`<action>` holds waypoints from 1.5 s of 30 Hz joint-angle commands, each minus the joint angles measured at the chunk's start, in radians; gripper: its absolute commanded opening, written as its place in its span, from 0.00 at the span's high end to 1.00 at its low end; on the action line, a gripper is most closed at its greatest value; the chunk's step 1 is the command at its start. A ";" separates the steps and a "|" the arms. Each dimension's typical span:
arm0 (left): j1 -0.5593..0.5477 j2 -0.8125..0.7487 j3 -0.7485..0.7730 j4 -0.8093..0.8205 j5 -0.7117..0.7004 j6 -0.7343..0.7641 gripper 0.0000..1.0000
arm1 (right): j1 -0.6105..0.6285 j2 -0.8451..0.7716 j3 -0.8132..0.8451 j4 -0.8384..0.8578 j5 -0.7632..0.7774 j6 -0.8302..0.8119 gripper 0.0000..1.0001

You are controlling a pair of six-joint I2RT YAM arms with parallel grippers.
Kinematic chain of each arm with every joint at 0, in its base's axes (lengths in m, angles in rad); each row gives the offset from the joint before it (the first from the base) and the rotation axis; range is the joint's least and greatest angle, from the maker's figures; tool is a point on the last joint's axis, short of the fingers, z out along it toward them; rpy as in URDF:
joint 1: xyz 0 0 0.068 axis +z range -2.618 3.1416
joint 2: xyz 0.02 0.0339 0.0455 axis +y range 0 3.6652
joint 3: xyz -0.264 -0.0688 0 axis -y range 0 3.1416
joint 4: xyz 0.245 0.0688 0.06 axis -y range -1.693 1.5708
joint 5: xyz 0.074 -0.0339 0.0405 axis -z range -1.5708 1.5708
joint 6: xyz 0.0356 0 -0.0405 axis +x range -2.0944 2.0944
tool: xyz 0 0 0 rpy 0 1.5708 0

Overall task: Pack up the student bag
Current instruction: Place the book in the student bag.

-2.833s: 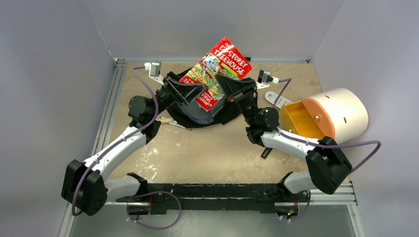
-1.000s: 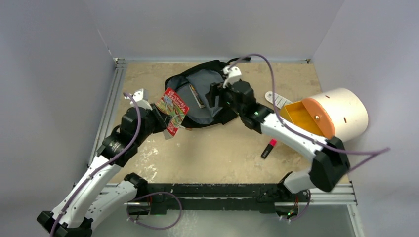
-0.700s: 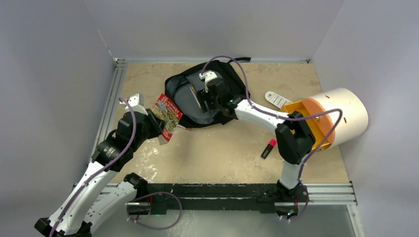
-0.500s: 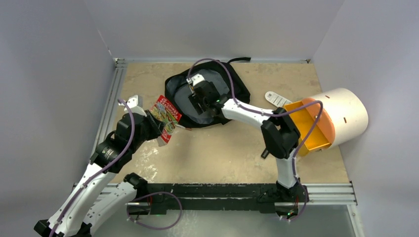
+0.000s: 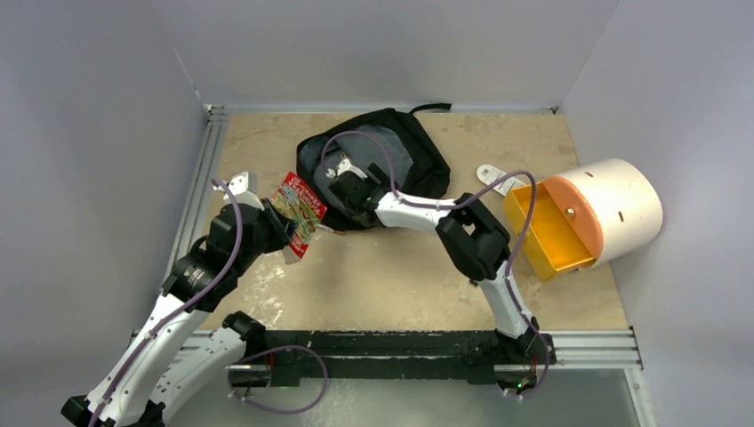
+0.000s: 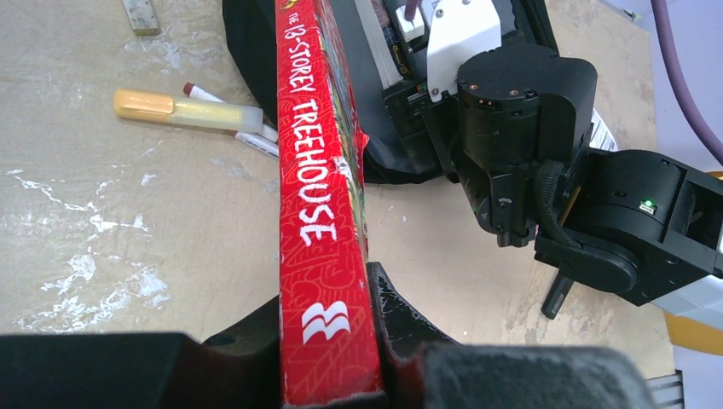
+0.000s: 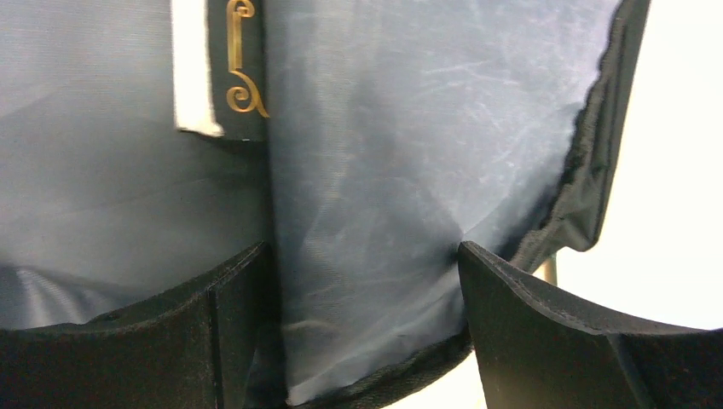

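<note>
Even, soft overhead light; blown-out white glare beside blurred close-up lining

From high above the near edge, down over the whole desk [image 5: 382,276]; from both wrists, close up, toward the student bag [image 5: 418,156], common to all three views.

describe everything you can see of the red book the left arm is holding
The red book is a closed paperback. Its glossy red spine reads "The 13-Storey Treehouse" in white hand lettering above a white publisher mark, and the cover is a colourful illustration. The left gripper clamps its lower end between black fingers. It is held tilted above the table, just left of the student bag; whether its far end touches the bag cannot be told.
</note>
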 commanded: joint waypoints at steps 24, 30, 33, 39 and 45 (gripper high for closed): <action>0.002 0.034 0.043 0.162 0.074 0.000 1.00 | -0.053 -0.058 0.119 0.053 0.063 -0.005 0.62; 0.003 0.105 0.018 0.270 0.112 -0.037 1.00 | -0.081 -0.102 0.101 0.041 0.009 0.046 0.88; 0.002 0.150 0.016 0.341 0.128 -0.043 1.00 | -0.095 -0.123 0.094 0.039 -0.003 0.071 0.94; 0.004 0.254 0.039 0.497 0.112 -0.045 1.00 | -0.100 -0.178 0.047 0.083 -0.034 0.088 1.00; 0.073 0.396 0.090 0.586 0.190 -0.058 1.00 | -0.100 -0.229 -0.026 0.142 -0.067 0.121 1.00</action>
